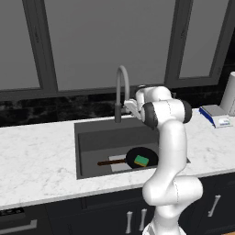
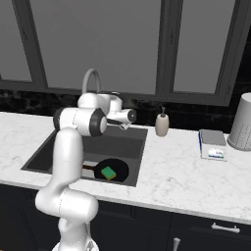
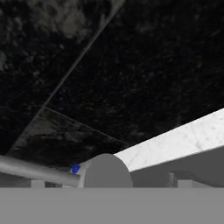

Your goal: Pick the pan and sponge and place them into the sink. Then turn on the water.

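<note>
The black pan [image 1: 148,153] lies flat in the dark grey sink [image 1: 96,137], its brown handle [image 1: 111,162] pointing left. The green and yellow sponge [image 1: 141,160] rests on the pan. In the right base view the pan [image 2: 120,166] carries the sponge [image 2: 108,172] in the sink [image 2: 122,142]. My gripper [image 1: 129,106] is up at the back rim, right beside the lower stem of the gooseneck faucet [image 1: 120,87]. The hand view sits very close to the faucet base [image 3: 107,171] and its lever [image 3: 35,170]. No blue stream shows under the spout. The fingers are hidden.
A beige soap dispenser [image 2: 162,124] stands behind the sink's right corner. Further right on the white marble counter [image 2: 171,171] lie a blue-and-white box [image 2: 213,145] and a grey canister [image 2: 242,122]. Black backsplash and windows rise behind.
</note>
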You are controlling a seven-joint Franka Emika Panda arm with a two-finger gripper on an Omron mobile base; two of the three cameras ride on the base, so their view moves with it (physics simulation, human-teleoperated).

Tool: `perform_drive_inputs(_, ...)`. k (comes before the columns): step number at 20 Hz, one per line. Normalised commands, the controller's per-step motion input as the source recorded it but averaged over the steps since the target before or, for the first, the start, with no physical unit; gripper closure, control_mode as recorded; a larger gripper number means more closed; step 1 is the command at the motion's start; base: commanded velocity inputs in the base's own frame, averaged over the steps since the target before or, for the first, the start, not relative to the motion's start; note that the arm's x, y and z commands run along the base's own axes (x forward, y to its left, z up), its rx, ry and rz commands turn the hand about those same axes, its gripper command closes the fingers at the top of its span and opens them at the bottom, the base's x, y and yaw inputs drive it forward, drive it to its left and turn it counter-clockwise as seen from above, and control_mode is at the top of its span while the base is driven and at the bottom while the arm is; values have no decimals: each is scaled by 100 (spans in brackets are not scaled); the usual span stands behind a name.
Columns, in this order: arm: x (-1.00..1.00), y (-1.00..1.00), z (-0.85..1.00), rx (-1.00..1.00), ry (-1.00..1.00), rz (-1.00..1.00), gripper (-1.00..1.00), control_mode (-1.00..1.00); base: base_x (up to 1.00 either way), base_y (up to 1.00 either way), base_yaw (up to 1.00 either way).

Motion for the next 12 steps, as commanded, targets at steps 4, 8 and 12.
perform_drive_inputs(4,26,0,-11,4,0,0,-100,-100,0,0,0)
perform_drive_inputs(8,13,5,-20,3,0,0,100,-100,0,0,0)
perform_drive_inputs(12,1,3,-10,2,0,0,100,-100,0,0,0)
